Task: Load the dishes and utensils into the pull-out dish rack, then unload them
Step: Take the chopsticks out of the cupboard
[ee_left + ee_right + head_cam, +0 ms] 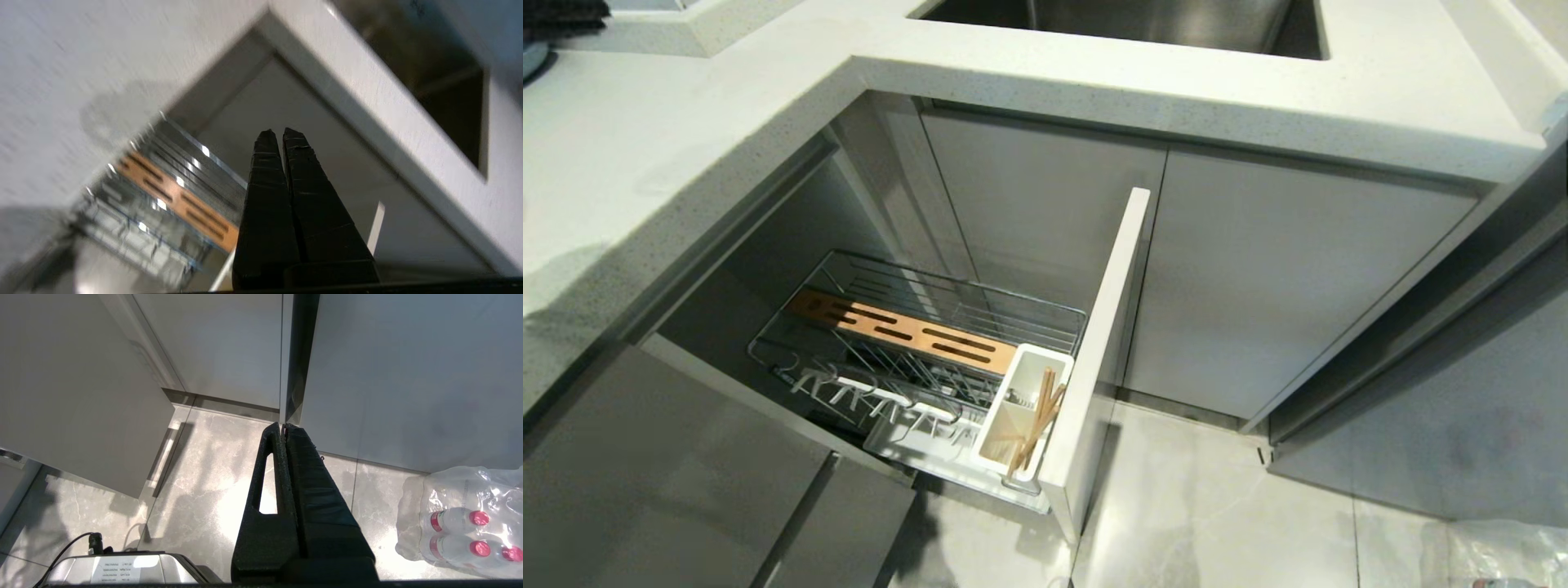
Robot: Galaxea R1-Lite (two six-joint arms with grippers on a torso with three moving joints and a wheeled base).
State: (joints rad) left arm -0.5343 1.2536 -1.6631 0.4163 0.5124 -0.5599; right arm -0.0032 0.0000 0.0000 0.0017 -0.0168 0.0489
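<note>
Pull-out dish rack (931, 327) — chopsticks (1036, 425) in utensil cup (1023, 408)

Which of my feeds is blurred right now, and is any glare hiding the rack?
Left wrist view: smeared, bright glints on the rack wires behind the shut left gripper. Head view: sharp, chopsticks clear in the cup. Right wrist view: sharp, floor glare by the shut right gripper.

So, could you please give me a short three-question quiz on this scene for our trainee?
1. True or false: the chopsticks stand in the white cup.
2. Which piece crosses the rack: A bamboo strip, B blue plate, C towel?
3. How do the jaws of the left gripper and the right gripper stand?

Key: 1 true; 2 A, the bamboo strip; 3 both shut, holding nothing.
</note>
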